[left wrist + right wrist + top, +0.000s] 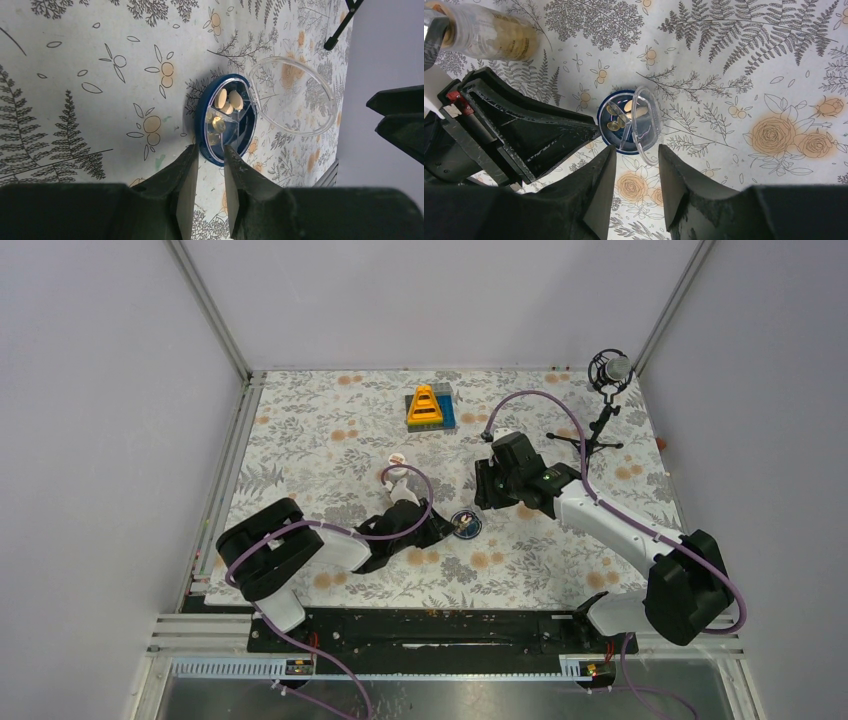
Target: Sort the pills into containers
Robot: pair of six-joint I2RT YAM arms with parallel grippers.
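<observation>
The small round dark-blue dish (466, 523) lies mid-table between both grippers, with its clear lid (295, 95) flipped open beside it. Several pale pills (227, 101) rest in its divided compartments. My left gripper (210, 150) sits low at the dish's near rim, its jaws narrowly apart and the tips just at the rim. My right gripper (636, 150) hovers open on the other side, over the dish (616, 120) and the lid (646, 125). A translucent amber bottle (494, 35) stands upright beyond the left gripper. Its white cap shows behind the left arm.
A yellow triangular toy on a grey-blue base (430, 407) stands at the back centre. A microphone on a small tripod (605, 390) is at the back right. The floral cloth (300, 440) covers the table, and metal frame rails run along its left edge.
</observation>
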